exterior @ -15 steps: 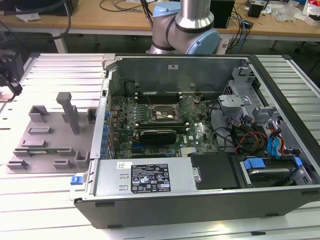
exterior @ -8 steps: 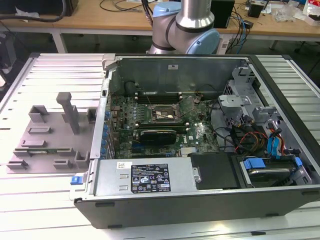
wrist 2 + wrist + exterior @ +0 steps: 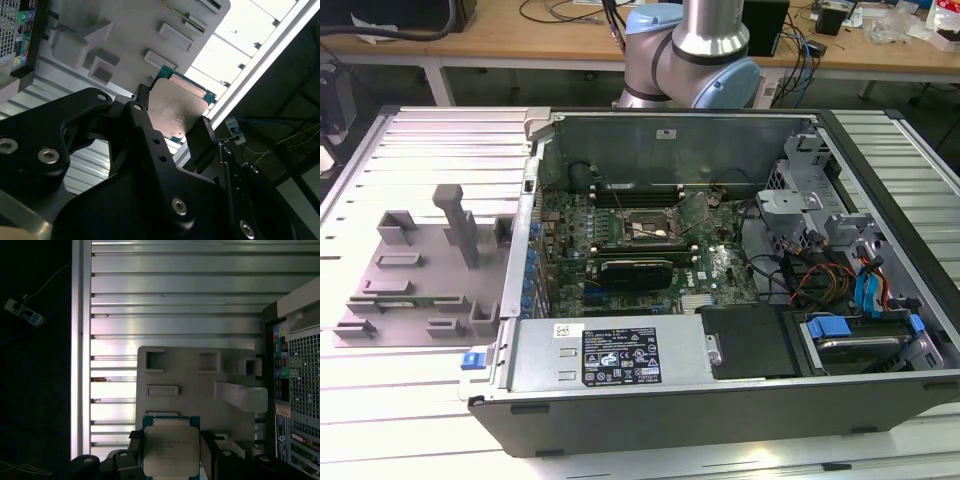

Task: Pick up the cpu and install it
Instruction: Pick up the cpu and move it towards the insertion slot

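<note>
In both wrist views the cpu (image 3: 171, 450) (image 3: 177, 107), a thin square chip with a silvery-grey top plate and a green rim, sits between two black fingers (image 3: 134, 441) (image 3: 141, 106). My gripper (image 3: 171, 452) (image 3: 174, 120) is shut on its two opposite edges. It hangs in the air above the left side of the grey tray (image 3: 200, 390) (image 3: 125, 30). In the exterior view the tray (image 3: 410, 290) lies at the left, beside the open computer case. The dark socket (image 3: 645, 228) with its metal frame sits on the motherboard inside that case.
The open computer case (image 3: 720, 380) takes up the middle of the slatted metal table (image 3: 440, 130). Its perforated rear panel (image 3: 300, 390) stands close beside the tray. Grey blocks (image 3: 455, 220) rise from the tray. The arm's base (image 3: 690, 50) stands behind the case. The table's edge (image 3: 80, 365) borders dark floor.
</note>
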{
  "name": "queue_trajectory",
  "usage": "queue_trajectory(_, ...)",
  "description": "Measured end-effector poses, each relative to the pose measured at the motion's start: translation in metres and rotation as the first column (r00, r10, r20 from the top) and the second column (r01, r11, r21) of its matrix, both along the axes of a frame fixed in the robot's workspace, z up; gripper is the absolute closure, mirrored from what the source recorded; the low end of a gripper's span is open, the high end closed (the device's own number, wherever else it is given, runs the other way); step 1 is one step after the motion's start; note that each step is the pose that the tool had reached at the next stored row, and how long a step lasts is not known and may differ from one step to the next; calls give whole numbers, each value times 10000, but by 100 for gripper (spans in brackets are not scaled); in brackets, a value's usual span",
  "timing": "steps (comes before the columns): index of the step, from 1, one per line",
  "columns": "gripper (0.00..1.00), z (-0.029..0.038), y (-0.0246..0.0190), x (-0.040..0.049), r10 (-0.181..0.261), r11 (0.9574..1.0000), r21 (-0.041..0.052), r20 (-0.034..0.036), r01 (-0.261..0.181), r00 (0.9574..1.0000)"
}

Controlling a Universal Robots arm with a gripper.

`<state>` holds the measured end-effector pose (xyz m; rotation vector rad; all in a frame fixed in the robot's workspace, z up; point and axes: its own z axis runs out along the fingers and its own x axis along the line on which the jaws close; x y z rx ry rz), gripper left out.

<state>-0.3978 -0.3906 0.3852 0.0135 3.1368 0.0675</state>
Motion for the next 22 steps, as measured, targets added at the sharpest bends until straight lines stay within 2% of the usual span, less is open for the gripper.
queue_trajectory(10, 45, 0, 0, 198, 0, 10000, 1, 0, 0, 10000)
queue_trajectory(22, 45, 0, 0, 489, 0, 10000, 1, 0, 0, 10000)
